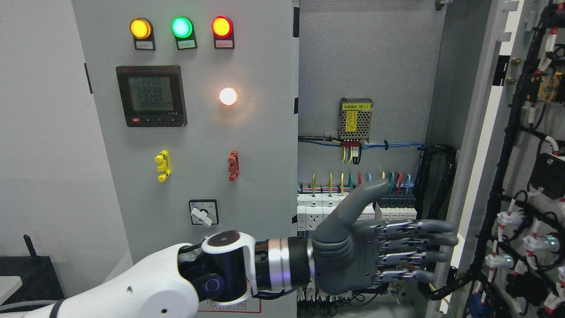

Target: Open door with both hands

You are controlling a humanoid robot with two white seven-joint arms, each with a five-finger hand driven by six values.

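My left hand reaches in from the lower left, held flat in front of the open right half of the grey electrical cabinet. Its four grey fingers stretch straight toward the right and the thumb points up; it holds nothing. The fingertips lie close to the inner edge of the right door, which is swung open to the right and shows its wired inner face. I cannot tell if they touch it. The left door stays shut. My right hand is out of view.
The left door carries three indicator lamps, a digital meter, a lit white lamp, a yellow handle, a red handle and a rotary switch. Inside are a power supply, breakers and wire bundles.
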